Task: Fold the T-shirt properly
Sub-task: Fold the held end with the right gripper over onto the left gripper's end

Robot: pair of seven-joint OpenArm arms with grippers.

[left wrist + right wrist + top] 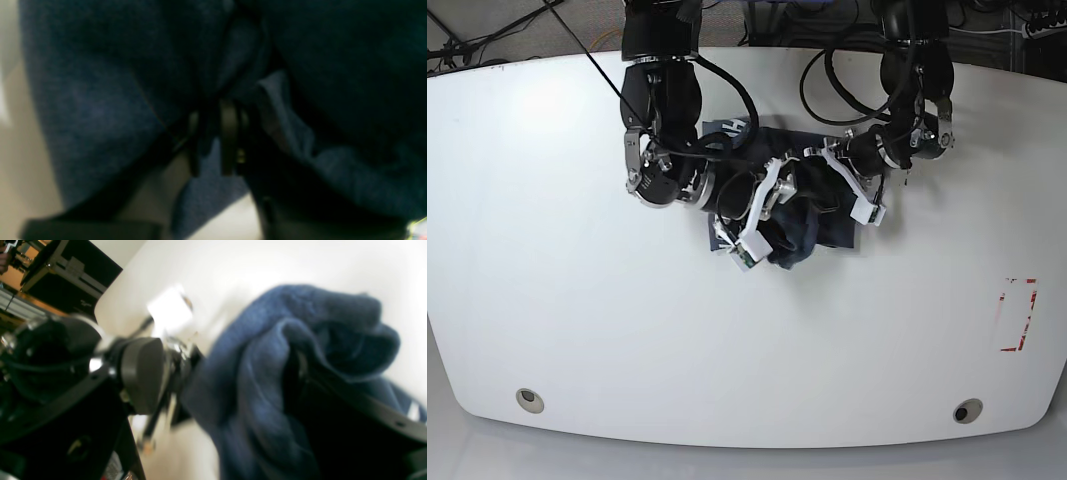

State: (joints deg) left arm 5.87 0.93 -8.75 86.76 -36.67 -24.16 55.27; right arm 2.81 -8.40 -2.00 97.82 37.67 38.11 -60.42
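The dark slate-blue T-shirt (pixel 802 228) lies bunched in a heap at the middle of the white table (pixel 577 250), between my two grippers. My left gripper (pixel 825 188) is on the heap's right side; in the left wrist view its fingers (pixel 228 133) are shut on a fold of the T-shirt (pixel 93 100). My right gripper (pixel 772 205) is on the heap's left side. In the right wrist view the T-shirt (pixel 253 373) drapes over my left gripper, which holds it raised. Some white lettering shows.
A red dashed rectangle (pixel 1017 315) is marked near the table's right edge. Two round holes (pixel 527 400) (pixel 967 411) sit near the front edge. The left arm's wrist (pixel 141 373) is close beside my right gripper. A black case (pixel 66 273) stands beyond the table.
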